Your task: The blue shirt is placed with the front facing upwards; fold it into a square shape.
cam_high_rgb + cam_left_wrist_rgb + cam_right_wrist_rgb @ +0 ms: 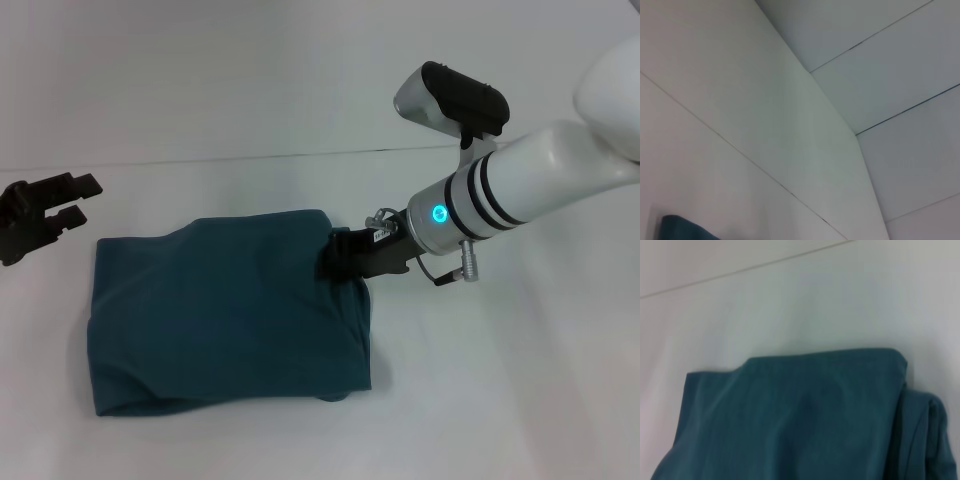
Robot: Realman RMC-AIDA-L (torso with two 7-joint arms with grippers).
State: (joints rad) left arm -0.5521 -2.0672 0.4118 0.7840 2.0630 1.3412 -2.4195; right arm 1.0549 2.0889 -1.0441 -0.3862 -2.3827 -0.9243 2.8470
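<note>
Teal blue shirt, folded, on white table

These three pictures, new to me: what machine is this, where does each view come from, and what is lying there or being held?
It is a two-armed robot folding laundry. The wide picture comes from its head, looking down at a white table. On it lies a teal-blue cotton shirt, already folded into a rough square, plain side up. The right gripper sits at the shirt's far right corner; whether it grips the cloth is unclear. The left gripper hovers open, off to the left. The other two pictures come from wrist cameras: the right one sees the shirt close up, the left one mostly white surface.
</note>
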